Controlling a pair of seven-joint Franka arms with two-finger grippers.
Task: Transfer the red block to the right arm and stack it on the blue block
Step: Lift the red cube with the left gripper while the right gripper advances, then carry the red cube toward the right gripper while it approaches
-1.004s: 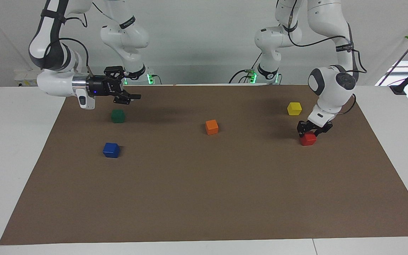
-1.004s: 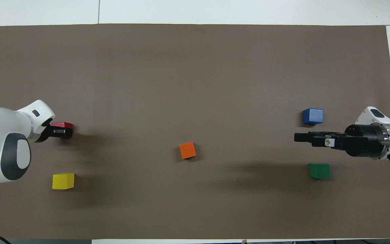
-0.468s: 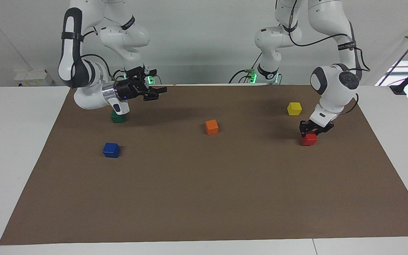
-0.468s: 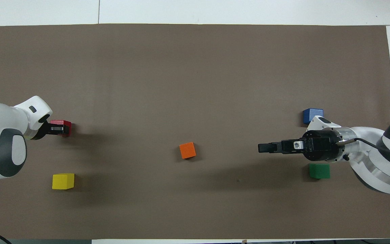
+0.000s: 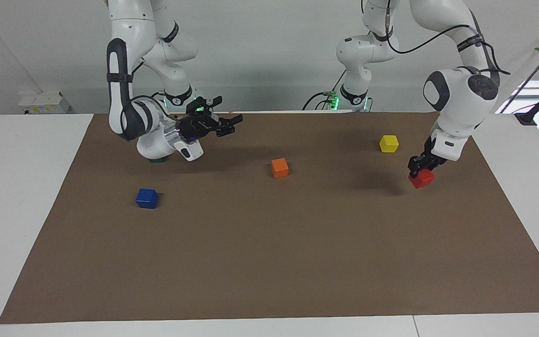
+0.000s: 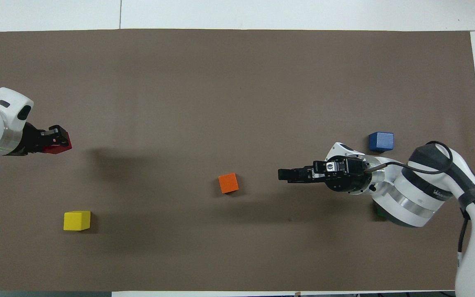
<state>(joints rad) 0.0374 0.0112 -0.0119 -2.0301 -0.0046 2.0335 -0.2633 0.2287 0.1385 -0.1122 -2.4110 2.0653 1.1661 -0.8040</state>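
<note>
A: Item one, the small bright red cube (image 5: 422, 179)?
B: Clamped in the black two-finger left gripper (image 5: 420, 169), raised well clear of the brown paper mat (image 5: 269, 262), near the mat's edge at the left arm's end. Its shadow lies apart from it on the mat. Both views show that lift.

A: Item two, the small deep blue cube (image 5: 147, 198)?
B: Flat on the mat near the right arm's end, nothing on it. It is seen whole in both views (image 6: 381, 141).

A: The black two-finger right gripper (image 5: 230, 124)?
B: Fingers spread apart, holding nothing, tilted upward and pointing toward the mat's middle, in the air between the small orange cube (image 5: 279, 167) and the small green cube (image 5: 157, 160). The overhead view (image 6: 283, 174) hides nearly all of the green cube under the arm; the facing view shows a sliver.

A: Others?
B: A small yellow cube (image 5: 389, 143), near the mat's robot-side edge, at the left arm's end.

A: Open room?
B: The strip of the mat farthest from the robots is bare in both views, out to its edge and both corners.
</note>
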